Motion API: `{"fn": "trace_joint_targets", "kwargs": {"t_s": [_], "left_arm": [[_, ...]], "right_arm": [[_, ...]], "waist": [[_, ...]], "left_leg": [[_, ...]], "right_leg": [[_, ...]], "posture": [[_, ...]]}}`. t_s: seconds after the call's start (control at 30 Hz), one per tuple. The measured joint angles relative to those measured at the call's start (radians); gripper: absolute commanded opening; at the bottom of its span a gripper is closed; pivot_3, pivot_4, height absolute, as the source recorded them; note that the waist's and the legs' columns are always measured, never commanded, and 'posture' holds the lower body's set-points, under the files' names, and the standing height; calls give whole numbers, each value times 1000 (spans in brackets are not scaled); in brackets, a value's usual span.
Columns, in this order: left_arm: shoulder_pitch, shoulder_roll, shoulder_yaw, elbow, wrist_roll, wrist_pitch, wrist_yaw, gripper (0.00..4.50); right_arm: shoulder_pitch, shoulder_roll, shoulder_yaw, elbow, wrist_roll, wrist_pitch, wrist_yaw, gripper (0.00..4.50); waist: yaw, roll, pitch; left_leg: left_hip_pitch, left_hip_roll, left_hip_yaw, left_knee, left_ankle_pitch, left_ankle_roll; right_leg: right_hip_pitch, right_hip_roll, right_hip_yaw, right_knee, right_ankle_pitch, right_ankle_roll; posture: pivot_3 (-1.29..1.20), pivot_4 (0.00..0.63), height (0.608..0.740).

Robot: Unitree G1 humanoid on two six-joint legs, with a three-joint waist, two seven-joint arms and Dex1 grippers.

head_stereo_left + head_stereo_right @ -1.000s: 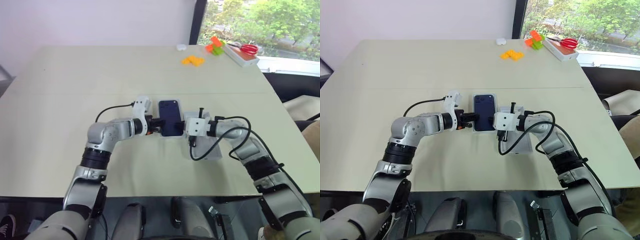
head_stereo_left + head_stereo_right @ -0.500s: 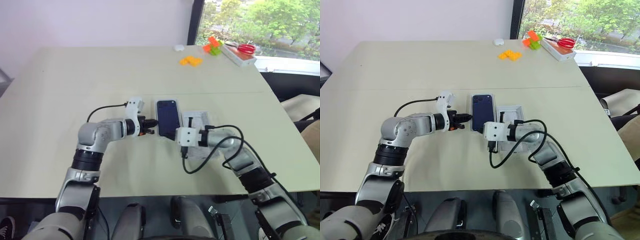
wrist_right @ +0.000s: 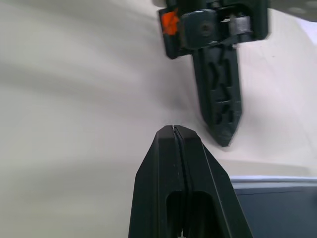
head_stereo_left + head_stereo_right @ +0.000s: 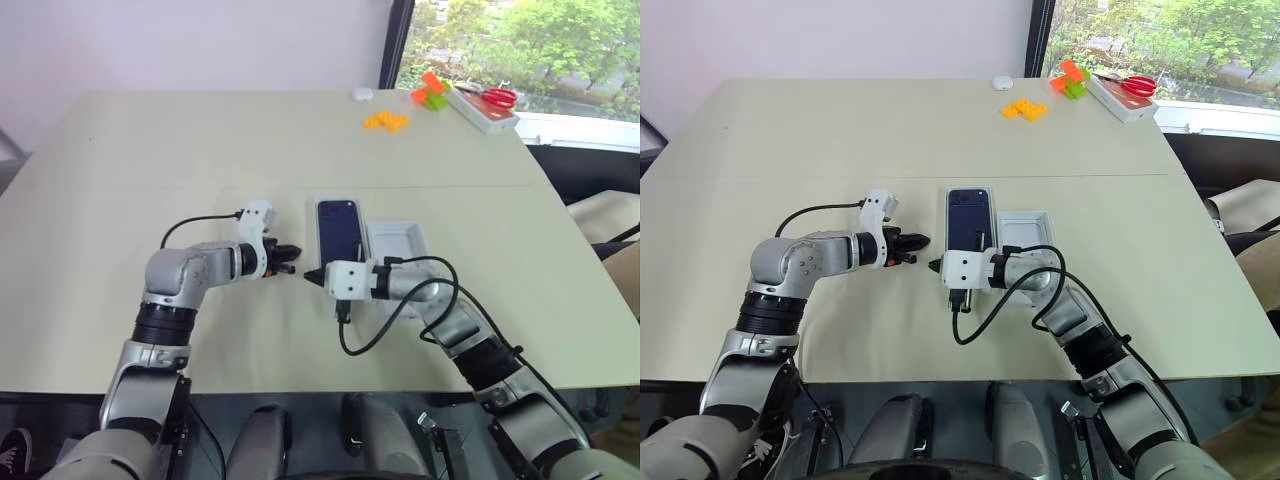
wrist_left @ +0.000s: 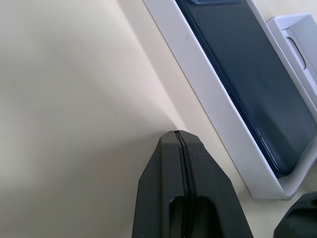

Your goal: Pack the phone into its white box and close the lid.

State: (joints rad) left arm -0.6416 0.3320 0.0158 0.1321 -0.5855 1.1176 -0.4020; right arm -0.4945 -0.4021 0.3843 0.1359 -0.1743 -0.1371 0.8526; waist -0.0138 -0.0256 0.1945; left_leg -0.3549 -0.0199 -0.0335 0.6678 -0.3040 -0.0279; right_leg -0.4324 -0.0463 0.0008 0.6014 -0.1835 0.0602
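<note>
The dark navy phone [image 4: 338,238] lies in the white box [image 5: 198,84] at the middle of the table. The lid [image 4: 397,240] rests right beside it on the right, white inside facing up. My left gripper [image 4: 292,268] is shut and empty, on the table just left of the box's near corner. My right gripper [image 4: 309,275] is also shut and empty. It points left past the box's near end, tip to tip with the left one across a small gap. The right wrist view shows the left fingers [image 3: 220,109] close ahead.
At the far right of the table lie orange blocks [image 4: 385,121], green and orange blocks [image 4: 432,93], a white case with red scissors [image 4: 487,103] and a small white object [image 4: 362,94]. The table's right edge borders a window.
My right gripper has swept left from the box's right side across its near end. My left gripper has drawn back to the left, off the box. Phone and box stay put.
</note>
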Motion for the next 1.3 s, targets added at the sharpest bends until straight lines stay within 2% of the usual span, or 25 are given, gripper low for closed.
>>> {"fn": "trace_joint_targets", "kwargs": {"t_s": [0.2,0.4,0.53,0.87,0.97,1.03,1.13,1.23,1.3], "left_arm": [[0,31,49,-41,-30,12,-39,20],[-1,33,54,-40,-36,14,-54,20],[-2,26,58,-41,-36,17,-54,20],[-3,10,58,-56,-36,33,-53,20],[-3,10,58,-57,-36,33,-53,20],[-1,10,57,-68,-36,33,-54,20],[27,43,43,-150,-38,9,-103,0],[88,105,19,-260,-39,-64,-200,0],[127,161,13,-299,-39,-122,-275,0]], "right_arm": [[73,-170,-45,-144,80,12,125,27],[104,-280,-45,-170,35,-28,146,27],[97,-310,-47,-142,-11,-70,115,27],[60,-332,-91,-44,-18,-74,97,27],[61,-331,-103,-43,19,-44,117,27],[74,-323,-144,-72,104,56,144,27],[99,-297,-243,-184,281,291,151,830],[103,-283,-321,-314,392,495,102,2220],[95,-271,-358,-375,431,649,34,2220]], "waist": [[1,0,0],[0,0,0],[1,0,0],[1,0,0],[1,0,0],[2,0,0],[0,0,0],[0,0,0],[2,0,0]], "left_leg": [[-1,0,0,0,-1,2],[-1,-1,1,0,-1,2],[-1,-1,1,0,-1,2],[-1,0,1,0,-1,2],[-1,0,1,0,-1,2],[-1,0,1,0,-1,2],[-1,1,1,0,-1,2],[-1,2,1,-1,-1,2],[-2,2,1,-1,-1,2]], "right_leg": [[0,0,0,-1,0,1],[0,0,0,-2,-1,1],[0,1,0,-2,0,1],[0,0,0,-2,0,1],[0,0,0,-2,0,1],[0,0,0,-2,0,1],[-1,0,1,-2,0,1],[-1,0,1,-2,-1,0],[-1,0,1,-2,-1,0]], "posture": [[0,150,740],[0,150,740],[0,150,740],[0,150,740],[0,150,740],[0,150,740],[0,150,740],[0,150,740],[0,150,740]]}}
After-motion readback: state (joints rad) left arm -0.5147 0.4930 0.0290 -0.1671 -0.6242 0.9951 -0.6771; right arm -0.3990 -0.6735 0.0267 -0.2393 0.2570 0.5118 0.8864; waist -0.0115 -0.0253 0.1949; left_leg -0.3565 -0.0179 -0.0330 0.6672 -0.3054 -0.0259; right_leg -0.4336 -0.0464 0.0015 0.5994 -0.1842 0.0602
